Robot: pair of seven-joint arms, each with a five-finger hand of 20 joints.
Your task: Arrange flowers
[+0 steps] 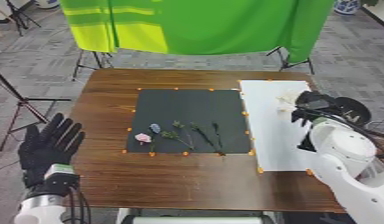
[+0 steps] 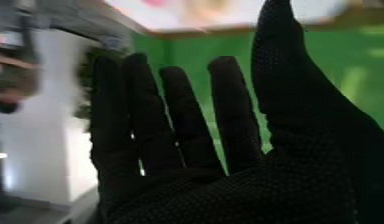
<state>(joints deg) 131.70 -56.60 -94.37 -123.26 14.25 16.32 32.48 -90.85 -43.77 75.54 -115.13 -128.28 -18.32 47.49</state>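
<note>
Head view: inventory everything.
Table: one, brown, centre.
Mat: one, black, on table.
Sheet: one, white, right of mat.
Flower: one, pink, mat's near left.
Blossom: one, blue, just behind pink.
Sprigs: several, green, on mat.
Clump: one, cream, on sheet.
Markers: several, orange, around mat, sheet.
Cloth: one, green, behind table.
Stands: several, black, floor.
Round object: one, black, far right.
Arms: two, white, lower corners.
Left hand: one, black, left.
Right hand: one, black, right.

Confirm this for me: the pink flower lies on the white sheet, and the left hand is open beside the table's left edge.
Not quite. The head view shows the pink flower on the black sheet; the left hand is indeed open beside the left edge of the table.
</note>
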